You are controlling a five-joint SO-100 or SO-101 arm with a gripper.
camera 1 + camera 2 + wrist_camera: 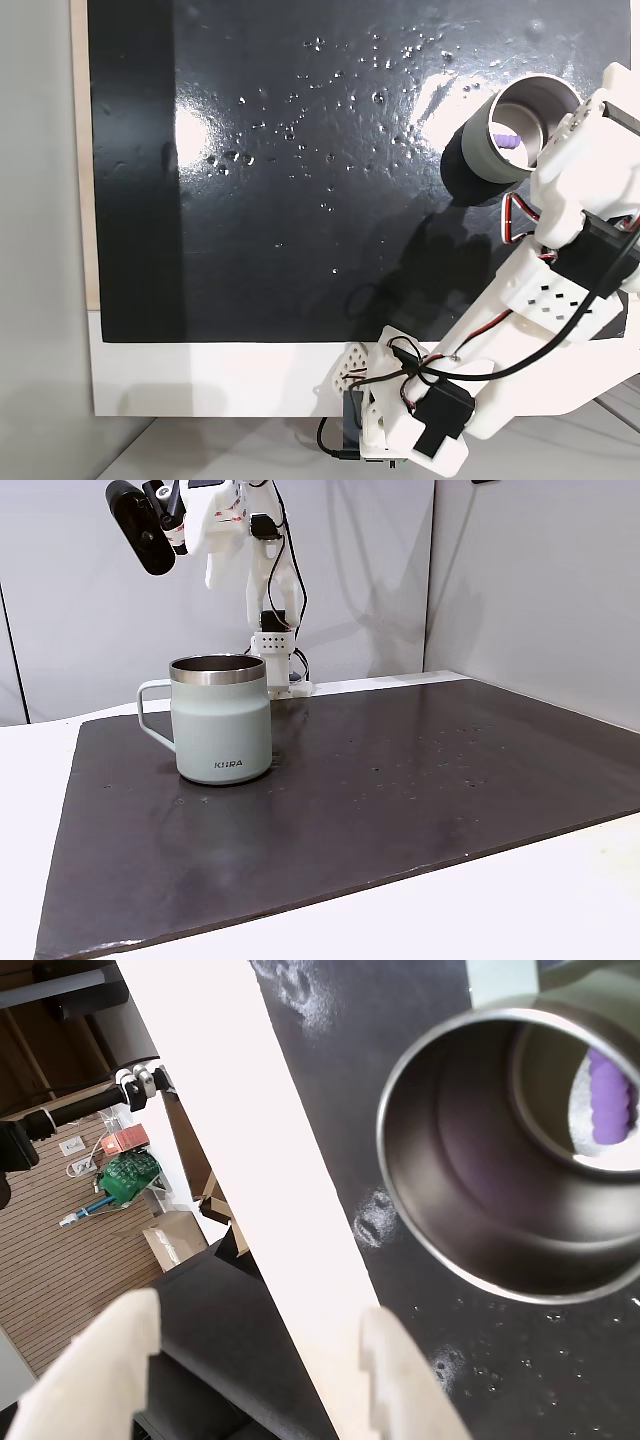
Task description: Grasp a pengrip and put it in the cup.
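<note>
The pengrip (610, 1095) lies inside the cup (440, 1200), at two o'clock in the wrist view. The gripper (255, 1370) hangs empty at six o'clock, fingers apart.

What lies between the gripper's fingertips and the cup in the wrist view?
Nothing stands between them: the open gripper and the cup are separated by bare black mat with pale smudges.

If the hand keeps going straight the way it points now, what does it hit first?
Probably the white table edge beside the dark mat; the open hand aims left of the cup, though depth is unclear.
</note>
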